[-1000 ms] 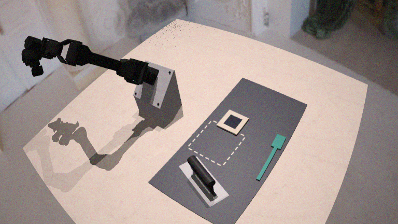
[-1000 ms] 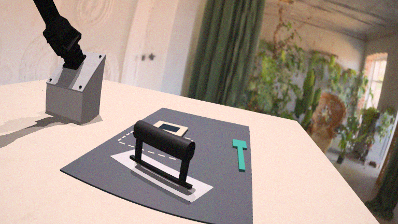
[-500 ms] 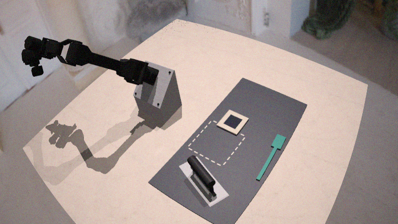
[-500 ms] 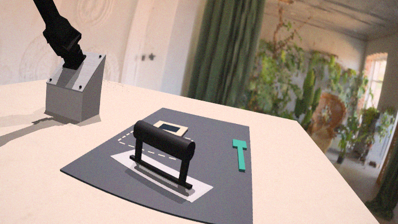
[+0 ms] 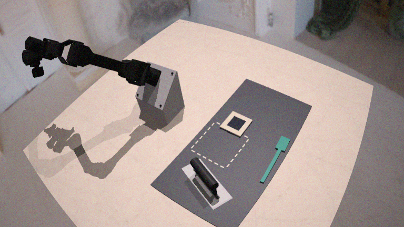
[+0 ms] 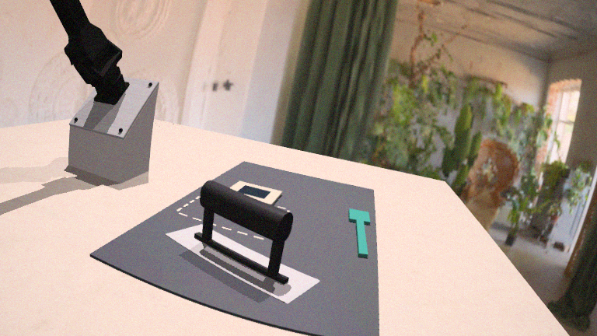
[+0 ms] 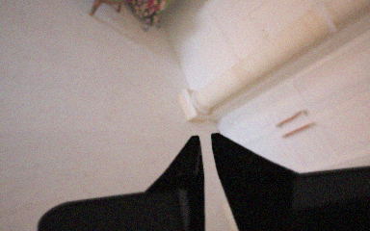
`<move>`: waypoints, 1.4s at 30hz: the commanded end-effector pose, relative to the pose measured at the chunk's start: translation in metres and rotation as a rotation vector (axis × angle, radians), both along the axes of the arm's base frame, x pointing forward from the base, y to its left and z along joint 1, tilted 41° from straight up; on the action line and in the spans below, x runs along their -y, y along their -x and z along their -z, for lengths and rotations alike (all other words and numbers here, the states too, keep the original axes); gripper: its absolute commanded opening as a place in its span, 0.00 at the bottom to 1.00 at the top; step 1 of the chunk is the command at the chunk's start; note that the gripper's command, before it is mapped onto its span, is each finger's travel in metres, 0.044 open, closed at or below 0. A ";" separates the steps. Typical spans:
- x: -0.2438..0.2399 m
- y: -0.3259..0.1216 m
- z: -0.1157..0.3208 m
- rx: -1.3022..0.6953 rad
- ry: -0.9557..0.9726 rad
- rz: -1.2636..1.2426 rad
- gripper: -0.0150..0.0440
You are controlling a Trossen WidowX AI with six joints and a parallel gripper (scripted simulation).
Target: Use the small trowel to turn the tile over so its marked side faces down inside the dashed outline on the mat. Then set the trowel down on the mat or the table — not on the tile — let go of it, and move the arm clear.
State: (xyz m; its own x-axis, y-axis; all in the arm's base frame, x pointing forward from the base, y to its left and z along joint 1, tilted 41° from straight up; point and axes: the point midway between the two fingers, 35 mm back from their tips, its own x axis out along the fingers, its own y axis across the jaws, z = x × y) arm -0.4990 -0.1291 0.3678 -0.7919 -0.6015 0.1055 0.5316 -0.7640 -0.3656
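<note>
My gripper (image 7: 205, 141) is nearly shut, with a narrow gap between its fingertips and nothing in it. It is raised, off the table's left side in the top view, far from the mat. The tile (image 5: 236, 123) (image 6: 255, 191) lies flat with its dark-marked side up, across the far edge of the dashed outline (image 5: 221, 166), mostly outside it. A trowel with a black handle (image 5: 204, 172) (image 6: 244, 210) and a pale flat blade stands on the mat near the outline. A small teal tool (image 5: 271, 165) (image 6: 361, 237) with a square blade lies flat near the mat's right edge.
The dark grey mat (image 5: 268, 105) (image 6: 334, 266) lies on the pale table (image 5: 333, 117) (image 6: 422, 244). The arm's slanted grey base (image 5: 162, 114) (image 6: 107, 156) stands left of the mat. The arm (image 5: 104, 61) (image 6: 61, 1) reaches left, away from the mat, and casts shadows on the table.
</note>
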 end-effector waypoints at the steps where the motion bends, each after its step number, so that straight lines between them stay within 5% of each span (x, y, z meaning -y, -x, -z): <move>1: 0.000 0.000 0.000 0.000 0.000 0.000 0.42; 8: 0.066 -0.022 0.003 0.047 0.010 -0.099 0.71; 24: 0.262 -0.167 0.017 0.207 -0.013 -0.449 0.71; 42: 0.342 -0.305 0.031 0.331 -0.054 -0.694 0.71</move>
State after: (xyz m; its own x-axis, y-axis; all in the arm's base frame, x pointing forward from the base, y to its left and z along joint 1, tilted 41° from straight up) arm -0.2146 -0.4630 0.3393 -0.2501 -0.9628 -0.1025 0.9608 -0.2337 -0.1492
